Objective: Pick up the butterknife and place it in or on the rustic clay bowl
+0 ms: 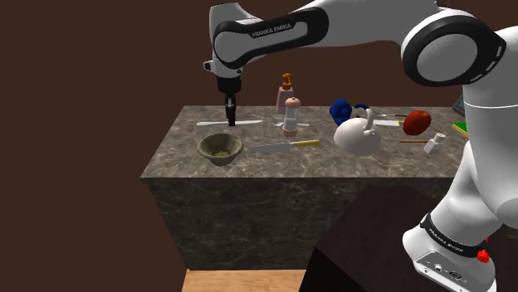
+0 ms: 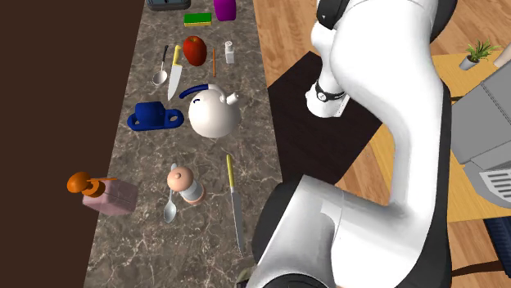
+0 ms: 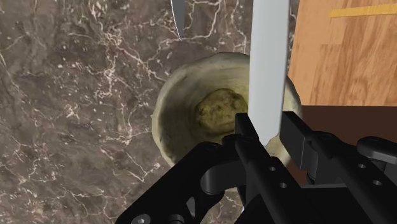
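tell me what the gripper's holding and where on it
The butter knife, pinched by the gripper about midway along its length.

Butterknife (image 3: 267,63) blade cut off at wrist-view edge; bowl (image 3: 191,108) part-hidden behind end effector (image 3: 269,128).

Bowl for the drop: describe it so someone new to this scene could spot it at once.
Start at the dark marble counter, at its end toward the shoulder view's left. The bowl sits near the front edge there, off the blade tip of the yellow-handled knife, under the butterknife clasped in the gripper. It is the only open, rough, olive-tan dish there.
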`<act>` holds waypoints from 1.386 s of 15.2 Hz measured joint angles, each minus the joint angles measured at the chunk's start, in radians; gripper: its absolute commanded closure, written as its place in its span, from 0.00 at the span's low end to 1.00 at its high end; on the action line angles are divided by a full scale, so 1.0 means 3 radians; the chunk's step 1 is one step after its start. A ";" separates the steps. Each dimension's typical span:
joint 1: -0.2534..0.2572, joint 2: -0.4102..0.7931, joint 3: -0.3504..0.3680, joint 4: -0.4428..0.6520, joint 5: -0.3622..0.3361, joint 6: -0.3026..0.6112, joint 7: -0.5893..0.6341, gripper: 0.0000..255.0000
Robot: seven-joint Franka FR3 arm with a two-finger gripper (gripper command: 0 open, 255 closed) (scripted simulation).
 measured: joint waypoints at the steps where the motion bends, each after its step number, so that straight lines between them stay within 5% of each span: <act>1: 0.0017 0.0184 0.0011 0.0299 0.0001 -0.0115 0.0038 1.00; 3: 0.0040 0.0566 0.0028 0.0961 0.0004 -0.0390 0.0098 1.00; 5: 0.0051 0.0750 0.0035 0.1223 0.0006 -0.0471 0.0123 1.00; 21: 0.0072 0.0838 0.0039 0.0692 0.0012 0.0146 0.0119 1.00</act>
